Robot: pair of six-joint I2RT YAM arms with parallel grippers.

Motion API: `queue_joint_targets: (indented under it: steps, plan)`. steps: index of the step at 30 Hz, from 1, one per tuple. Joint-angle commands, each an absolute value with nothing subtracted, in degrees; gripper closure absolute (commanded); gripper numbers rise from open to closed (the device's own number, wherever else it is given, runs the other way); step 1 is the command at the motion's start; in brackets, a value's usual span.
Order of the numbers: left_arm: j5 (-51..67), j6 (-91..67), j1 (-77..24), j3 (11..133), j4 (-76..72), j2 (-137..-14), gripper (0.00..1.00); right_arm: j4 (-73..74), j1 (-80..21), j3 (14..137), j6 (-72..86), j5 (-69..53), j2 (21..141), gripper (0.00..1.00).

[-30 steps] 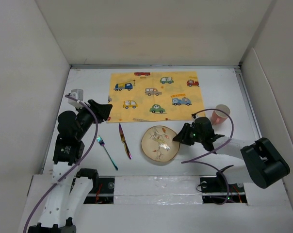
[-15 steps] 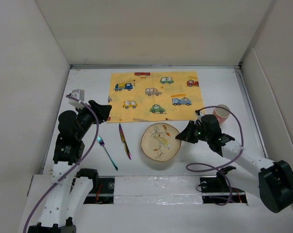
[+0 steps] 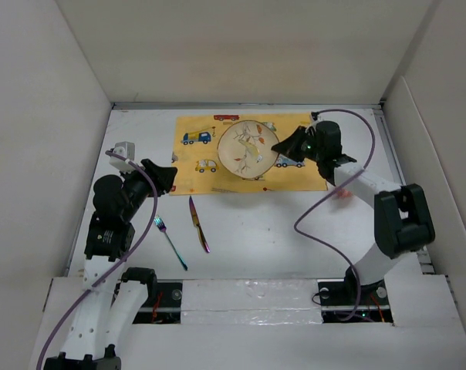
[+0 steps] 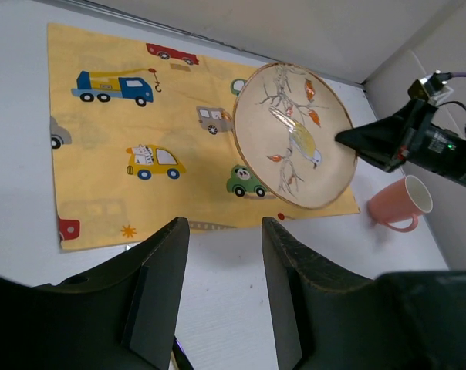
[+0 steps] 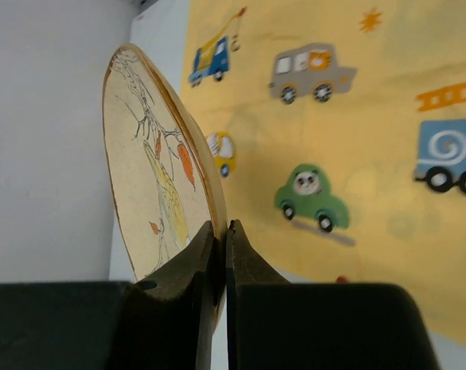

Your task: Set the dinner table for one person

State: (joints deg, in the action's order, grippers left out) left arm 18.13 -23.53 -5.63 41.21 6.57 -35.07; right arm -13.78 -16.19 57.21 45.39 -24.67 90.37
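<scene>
Our right gripper [image 3: 279,146] is pinching the plate [image 3: 247,149] by its rim above the placemat [image 3: 225,183], so next we'd lower it flat and release.

The placemat [image 4: 102,127] looks matt cloth, the plate [image 4: 295,135] glossy, perhaps glazed ceramic, the knife [image 3: 198,223] iridescent metal.

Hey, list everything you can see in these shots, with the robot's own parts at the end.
Yellow cloth placemat printed with cartoon cars: one, yellow, far middle of table.
Round beige plate with bird pattern: one, beige, held tilted above placemat.
Pink ceramic mug: one, pink, right of placemat.
Iridescent metal fork: one, rainbow, near-left of table.
Iridescent metal knife: one, rainbow, right of fork.
Plain white table: one, white, under everything.
Off-white wall panels: several, off-white, around table.
Left pincer: one, black, open, empty.
Right pincer: one, black, shut on plate rim.
</scene>
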Motion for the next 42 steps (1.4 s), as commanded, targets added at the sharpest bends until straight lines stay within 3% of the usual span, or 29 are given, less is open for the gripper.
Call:
queue_joint_targets:
  steps: [1,10,24,27,28,31,42]
  plan:
    - [17.4,-22.6,-5.8,41.5,5.5,-34.5,0.6,-23.2,-15.1,64.8,49.0,-24.8,94.3,1.0]
    - [17.9,-22.6,-5.8,41.4,5.4,-35.3,0.6,-22.8,-15.0,73.9,50.6,-24.2,108.5,1.0]
    - [18.3,-22.7,-5.8,41.3,5.4,-35.9,0.6,-24.2,-15.6,75.2,52.6,-22.4,117.9,1.0]
    - [18.5,-22.8,-5.8,41.1,5.4,-35.8,0.6,-24.3,-16.1,73.2,52.4,-20.3,117.2,0.79]
    - [18.7,-22.8,-5.8,41.2,5.3,-35.9,0.6,-24.3,-16.1,71.9,51.9,-19.8,116.8,0.65]
    - [19.2,-22.9,-5.8,41.1,5.0,-36.0,0.6,-22.1,-17.1,70.1,50.2,-17.7,115.1,0.49]
    - [19.4,-23.2,-5.8,40.8,4.7,-34.5,0.6,-7.0,-16.5,66.2,40.0,-6.0,96.7,0.44]
